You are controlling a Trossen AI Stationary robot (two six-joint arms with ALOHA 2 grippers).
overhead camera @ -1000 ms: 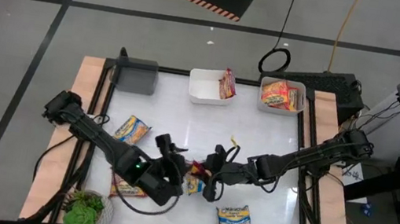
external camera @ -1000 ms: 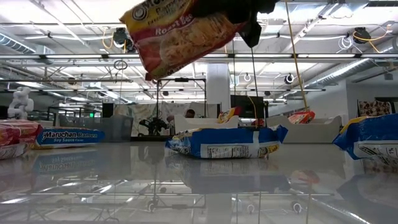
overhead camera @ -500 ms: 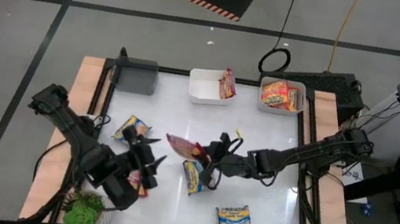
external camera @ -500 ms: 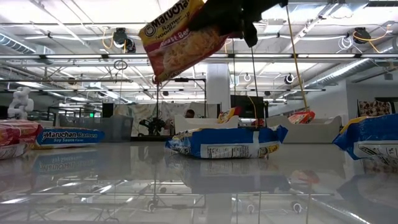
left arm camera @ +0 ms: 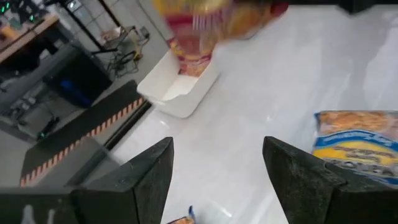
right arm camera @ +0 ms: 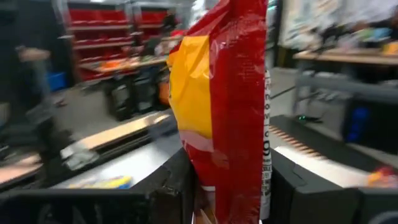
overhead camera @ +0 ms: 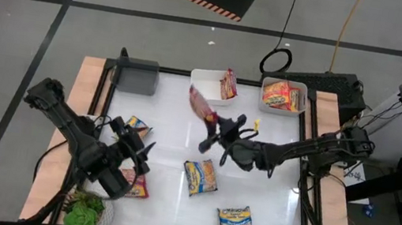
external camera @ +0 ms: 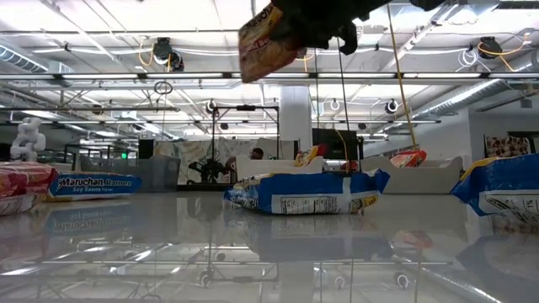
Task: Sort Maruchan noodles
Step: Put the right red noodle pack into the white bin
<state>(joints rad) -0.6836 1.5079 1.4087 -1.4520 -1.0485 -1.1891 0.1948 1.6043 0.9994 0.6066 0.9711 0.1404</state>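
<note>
Gripping a red packet [overhead camera: 201, 103] by one end, the right gripper [overhead camera: 216, 125] had swung up the table from the middle ground it held a second before — it now hung over the far half, near the white bin [overhead camera: 206, 86]. In the right wrist view the two dark fingers [right arm camera: 180, 186] were clamped either side of the packet, which stood on edge, red with a yellow panel. In the low view it dangled high, well clear of the surface.

Left gripper [overhead camera: 131, 152] — jaws apart, nothing between them — had pulled back toward its own side, near the left edge of the table [overhead camera: 175, 125]. A second ago it was alongside the right gripper at the centre; the two were now well apart. Looked like a handover finished, though that is my reading.

Outward: a red packet already stood in the white bin [overhead camera: 229, 84], and the neighbouring bin [overhead camera: 283, 95] held orange-yellow ones. A blue-and-yellow packet [overhead camera: 200, 178] lay flat at the centre, where the grippers had met. Another [overhead camera: 235, 223] lay nearer the front edge, and two more sat by the left arm, [overhead camera: 133, 127] and [overhead camera: 134, 186].

Judgement: the red one was bound for the white bin, joining its kind — four remained on the table.
</note>
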